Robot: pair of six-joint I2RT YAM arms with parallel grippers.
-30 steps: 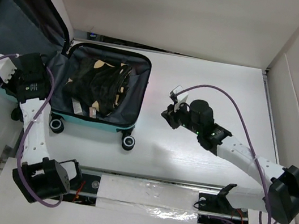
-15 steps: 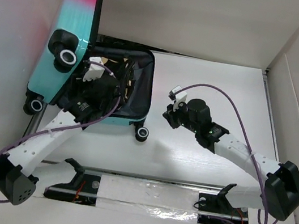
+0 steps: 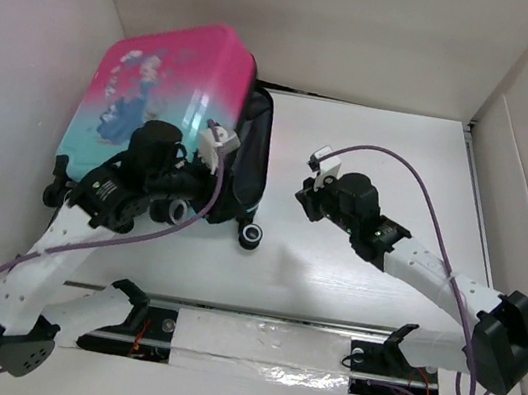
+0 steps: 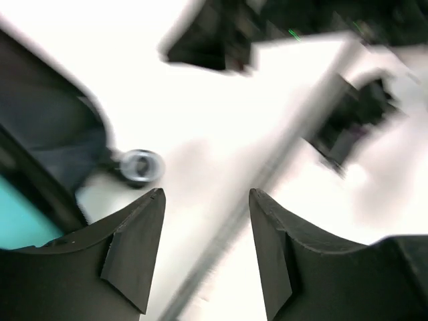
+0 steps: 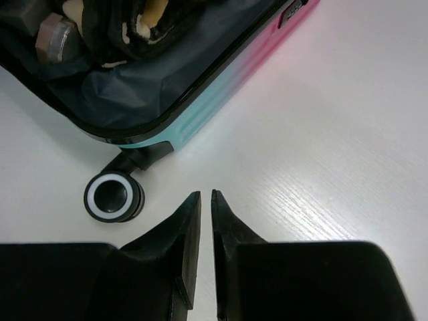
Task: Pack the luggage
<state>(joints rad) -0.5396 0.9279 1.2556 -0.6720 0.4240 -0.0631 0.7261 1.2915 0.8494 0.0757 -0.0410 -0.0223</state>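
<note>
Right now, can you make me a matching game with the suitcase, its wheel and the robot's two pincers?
Things:
1. luggage
2. left pincer
3. right pincer
4. wheel

States:
A. open, holding nothing
B. black with a white ring
C. pink fading to teal
D. shut, holding nothing

Pairs: 1-C, 2-A, 3-D, 4-B

1. This is a robotics lab, set up as a closed test cell.
2. A white table (image 3: 351,283) is boxed in by plain white boards (image 3: 353,30) at the back and both sides.
3. The left arm (image 3: 53,243) and the right arm (image 3: 424,270) are mounted on a metal rail (image 3: 251,335) at the table's near edge.
4. Purple cables (image 3: 411,179) loop loose along both arms.
5. A small suitcase (image 3: 162,79) lies among this machinery.
</note>
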